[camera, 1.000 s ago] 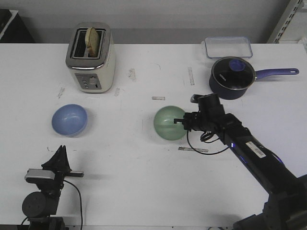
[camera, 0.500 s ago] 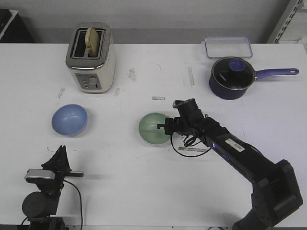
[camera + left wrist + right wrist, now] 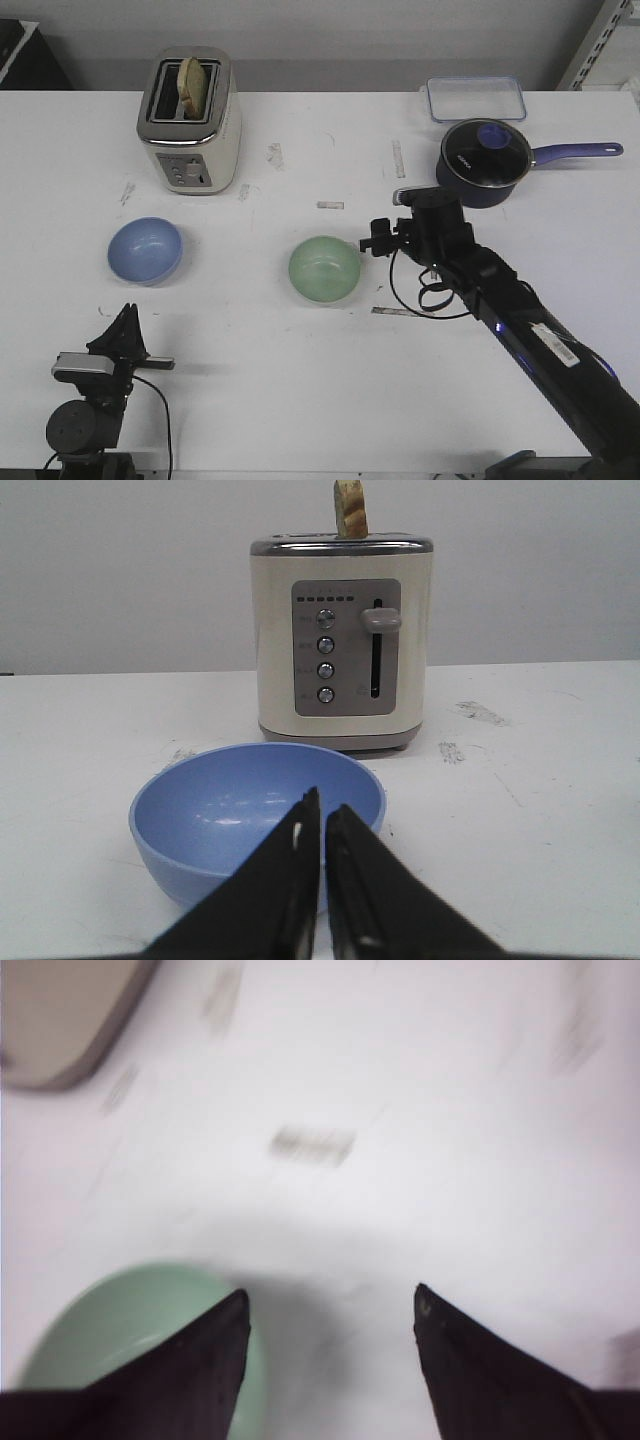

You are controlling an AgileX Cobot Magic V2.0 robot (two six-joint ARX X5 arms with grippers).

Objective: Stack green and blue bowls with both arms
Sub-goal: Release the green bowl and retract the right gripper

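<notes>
Green bowl (image 3: 325, 269) free-standing | right hand (image 3: 378, 240) spread beside rim | left hand (image 3: 322, 825) pressed together

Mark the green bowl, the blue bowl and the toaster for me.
green bowl (image 3: 324, 268), front view, on the inner floor of the bowl.
blue bowl (image 3: 250, 805), left wrist view, on the inside wall above the fingers.
toaster (image 3: 190, 122), front view, on its cream side below the chrome top.

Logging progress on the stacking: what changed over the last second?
The right gripper slid the green bowl leftward toward the blue bowl, then released it and pulled back, open. The blue bowl, toaster and left gripper stayed put.
</notes>
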